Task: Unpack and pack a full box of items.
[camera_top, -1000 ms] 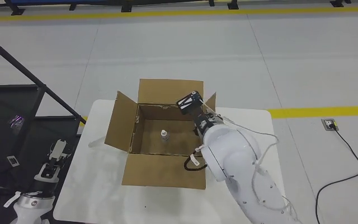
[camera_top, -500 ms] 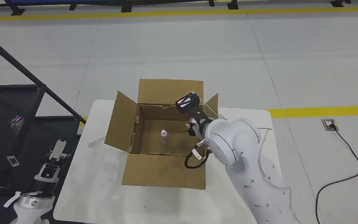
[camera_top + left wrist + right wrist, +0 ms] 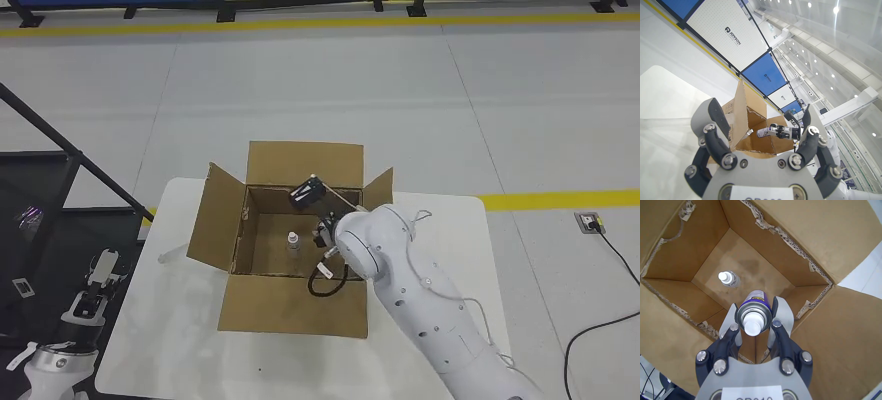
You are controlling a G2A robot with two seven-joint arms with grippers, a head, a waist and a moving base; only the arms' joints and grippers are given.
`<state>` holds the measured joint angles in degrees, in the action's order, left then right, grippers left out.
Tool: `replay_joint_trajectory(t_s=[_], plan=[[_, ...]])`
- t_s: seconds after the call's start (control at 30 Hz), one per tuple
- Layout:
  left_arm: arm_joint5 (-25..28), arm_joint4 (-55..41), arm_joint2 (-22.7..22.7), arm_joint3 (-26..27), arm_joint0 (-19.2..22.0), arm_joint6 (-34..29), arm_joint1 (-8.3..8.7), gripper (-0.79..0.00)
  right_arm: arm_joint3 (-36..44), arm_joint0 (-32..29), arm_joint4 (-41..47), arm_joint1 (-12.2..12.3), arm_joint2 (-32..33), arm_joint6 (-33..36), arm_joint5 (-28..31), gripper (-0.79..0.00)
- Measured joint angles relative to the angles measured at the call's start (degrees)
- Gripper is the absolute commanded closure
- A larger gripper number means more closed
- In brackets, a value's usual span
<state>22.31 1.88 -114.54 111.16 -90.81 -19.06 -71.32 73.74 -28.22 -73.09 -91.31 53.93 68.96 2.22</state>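
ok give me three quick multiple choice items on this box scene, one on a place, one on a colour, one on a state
1. Where is the small clear bottle?
A. on the table beside the box
B. lying on a box flap
C. upright on the floor of the cardboard box

2. What colour is the nozzle of the spray can?
A. white
B. red
C. black

3. What state is the right gripper in?
A. open and empty
B. shut on the spray can
C. shut on the small clear bottle

Answers:
1 C: the right wrist view shows it standing on the box floor, cap up.
2 A: the nozzle atop the can is plainly white.
3 B: both fingers press the can's sides, above the open box.
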Motion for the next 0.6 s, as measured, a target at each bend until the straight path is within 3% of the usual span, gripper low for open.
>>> replay_joint_trajectory(t_s=[0.37, 0.47, 0.6], plan=[[0.0, 0.0, 0.0, 0.0, 0.0, 0.0, 0.0, -0.785, -18.07, 4.69, 2.53, -2.7, -4.21, -8.37, -1.16, 0.0], [0.0, 0.0, 0.0, 0.0, 0.0, 0.0, 0.0, -0.785, -21.96, 5.75, 3.97, -3.33, -4.57, -9.88, -0.54, -0.2], [0.0, 0.0, 0.0, 0.0, 0.0, 0.0, 0.0, -0.785, -25.92, 6.88, 5.26, -3.99, -4.84, -11.65, -0.17, -0.289]])
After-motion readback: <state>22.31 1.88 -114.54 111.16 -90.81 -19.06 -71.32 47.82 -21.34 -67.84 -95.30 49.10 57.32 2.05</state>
